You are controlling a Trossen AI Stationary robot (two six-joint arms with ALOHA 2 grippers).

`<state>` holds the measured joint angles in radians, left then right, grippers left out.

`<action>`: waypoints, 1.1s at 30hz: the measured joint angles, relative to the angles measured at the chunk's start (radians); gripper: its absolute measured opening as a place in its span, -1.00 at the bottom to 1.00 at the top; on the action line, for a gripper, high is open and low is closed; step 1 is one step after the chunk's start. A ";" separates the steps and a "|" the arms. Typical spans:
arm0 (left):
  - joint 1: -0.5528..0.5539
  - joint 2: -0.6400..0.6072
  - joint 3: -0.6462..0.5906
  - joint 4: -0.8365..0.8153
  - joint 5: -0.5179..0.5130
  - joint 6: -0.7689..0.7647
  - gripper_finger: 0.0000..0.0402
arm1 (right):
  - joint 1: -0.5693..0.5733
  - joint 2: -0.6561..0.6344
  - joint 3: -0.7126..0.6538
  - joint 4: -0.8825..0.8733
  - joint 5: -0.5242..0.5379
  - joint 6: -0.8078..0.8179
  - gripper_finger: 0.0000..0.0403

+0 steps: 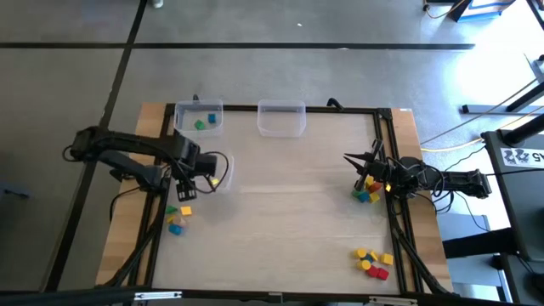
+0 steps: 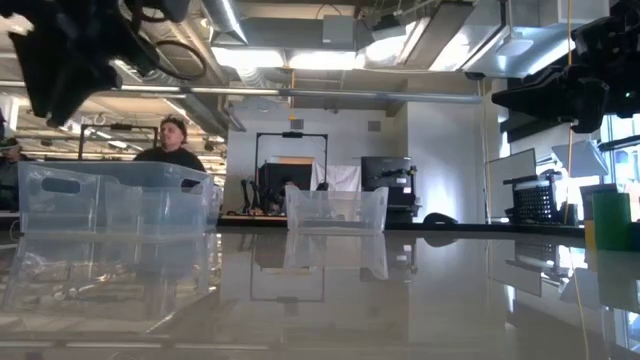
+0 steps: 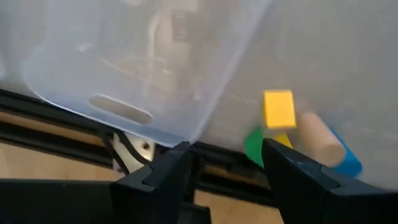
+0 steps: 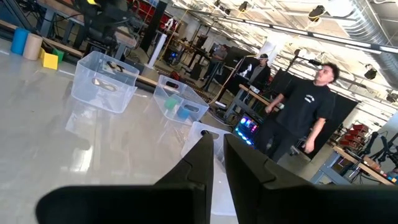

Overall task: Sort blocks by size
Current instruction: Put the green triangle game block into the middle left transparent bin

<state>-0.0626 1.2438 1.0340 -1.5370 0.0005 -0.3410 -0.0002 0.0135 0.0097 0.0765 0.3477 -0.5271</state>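
Left gripper point(image 1: 197, 172), jaws half open and empty, hangs near the worktop's point(image 1: 289, 212) left edge above a clear bin point(image 1: 217, 172), blocks point(image 1: 178, 218) just beside; right gripper point(image 1: 361, 160), jaws shut, waits beside its edge blocks point(image 1: 368, 190), open worktop between.

3 bins point(image 1: 281, 118) sit on the table point(image 1: 289, 204): 2 at the 12 o'clock edge, 1 nearer 9 o'clock. Blocks point(image 1: 206, 121) lie in the 11 o'clock bin. Further block groups lie at 8 o'clock, 3 o'clock and 5 o'clock, well apart from each other.
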 joint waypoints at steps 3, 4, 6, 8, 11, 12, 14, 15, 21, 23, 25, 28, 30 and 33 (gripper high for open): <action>-0.053 0.000 0.000 -0.032 0.033 -0.040 -0.01 | 0.000 0.000 0.000 0.002 0.000 0.000 -0.78; -0.073 0.000 -0.001 -0.037 0.035 -0.051 -0.01 | 0.000 0.000 0.000 0.002 0.000 0.000 -0.78; -0.111 0.000 -0.008 -0.028 0.044 -0.077 -0.01 | 0.000 0.000 0.000 0.002 0.000 0.000 -0.78; -0.150 0.001 -0.018 -0.016 0.054 -0.091 -0.01 | 0.000 0.000 0.000 0.002 0.000 0.000 -0.78; -0.202 0.001 -0.046 -0.018 0.091 -0.115 -0.01 | 0.000 0.000 0.000 0.003 0.000 0.000 -0.78; -0.220 0.001 -0.060 -0.018 0.107 -0.123 -0.01 | 0.000 0.000 0.000 0.003 0.000 0.000 -0.78; -0.252 0.001 -0.086 -0.018 0.143 -0.139 -0.01 | 0.000 0.000 0.000 0.003 0.000 0.000 -0.78; -0.267 0.001 -0.096 -0.014 0.161 -0.146 -0.01 | 0.000 0.000 0.000 0.003 0.000 0.000 -0.78; -0.337 0.001 -0.139 0.086 0.181 -0.188 -0.01 | 0.000 0.000 0.000 0.003 0.000 -0.001 -0.78; -0.352 0.001 -0.157 0.121 0.181 -0.200 -0.01 | 0.000 0.000 0.000 0.003 0.000 -0.001 -0.78; -0.366 0.001 -0.177 0.116 0.181 -0.214 -0.01 | 0.000 0.000 0.000 0.003 0.000 -0.001 -0.78; -0.382 0.001 -0.207 0.125 0.201 -0.237 -0.01 | 0.000 0.000 0.000 0.002 0.000 -0.001 -0.78; -0.392 0.001 -0.230 0.151 0.218 -0.263 -0.01 | 0.000 0.000 0.000 0.000 0.001 -0.001 -0.78; -0.406 0.001 -0.263 0.232 0.226 -0.283 -0.01 | 0.000 0.000 0.000 0.000 0.006 -0.002 -0.78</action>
<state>-0.4683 1.2449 0.7706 -1.3054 0.2260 -0.6245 -0.0002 0.0135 0.0101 0.0765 0.3538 -0.5293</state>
